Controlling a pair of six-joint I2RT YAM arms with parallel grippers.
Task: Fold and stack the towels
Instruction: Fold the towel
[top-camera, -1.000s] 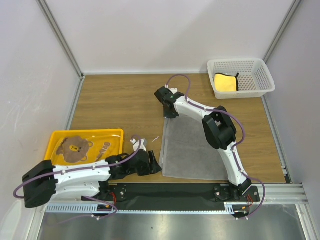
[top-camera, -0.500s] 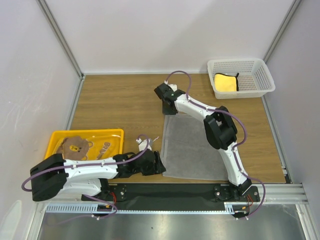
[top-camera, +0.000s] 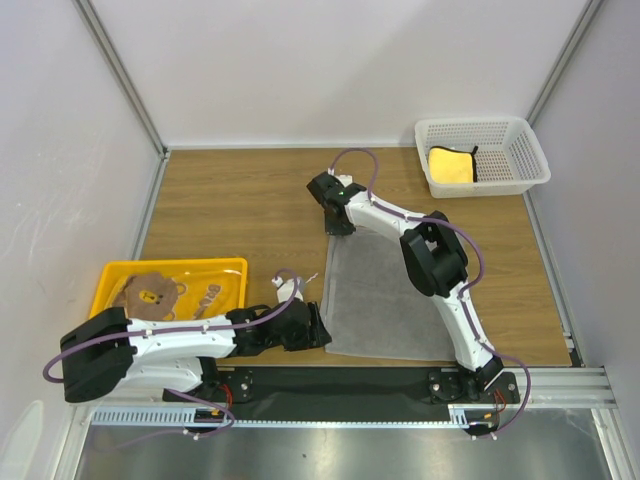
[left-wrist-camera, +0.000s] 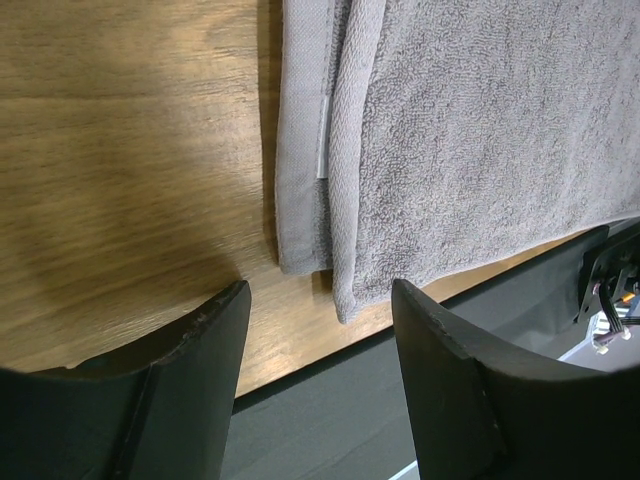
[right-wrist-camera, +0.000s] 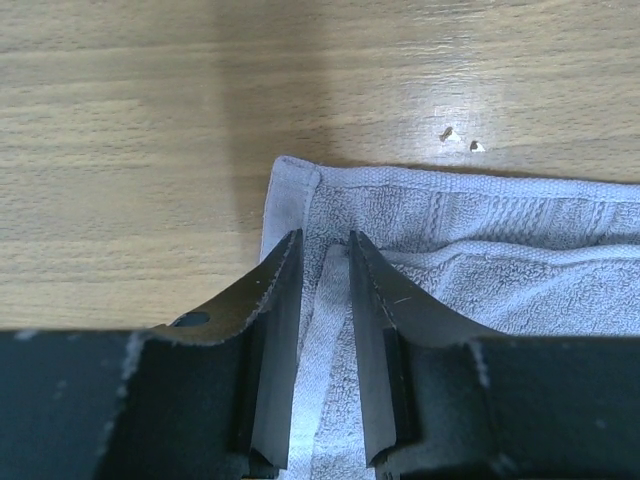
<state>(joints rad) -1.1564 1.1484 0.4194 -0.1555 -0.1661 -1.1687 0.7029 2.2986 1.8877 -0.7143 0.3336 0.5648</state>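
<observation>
The grey towel (top-camera: 385, 300) lies flat on the table, folded double along its left side. My right gripper (top-camera: 337, 226) is at its far left corner. In the right wrist view the gripper (right-wrist-camera: 325, 238) is nearly closed, with a ridge of the grey towel (right-wrist-camera: 500, 260) between the fingers. My left gripper (top-camera: 318, 330) is open over the near left corner. In the left wrist view that corner of the grey towel (left-wrist-camera: 480, 130) lies just ahead of the open gripper (left-wrist-camera: 320, 350), untouched. The yellow towel (top-camera: 452, 165) is in the basket. The bear towel (top-camera: 150, 295) lies in the tray.
A white mesh basket (top-camera: 520, 150) stands at the far right. A yellow plastic tray (top-camera: 225, 268) sits at the near left. The black base rail (top-camera: 360, 380) runs along the table's front edge, close under the left gripper. Two small crumbs (right-wrist-camera: 460, 138) lie beyond the towel.
My left gripper has shifted slightly right at the grey towel's near left corner. My right gripper has shifted slightly at the far left corner and the towel edge there has bunched a little.
</observation>
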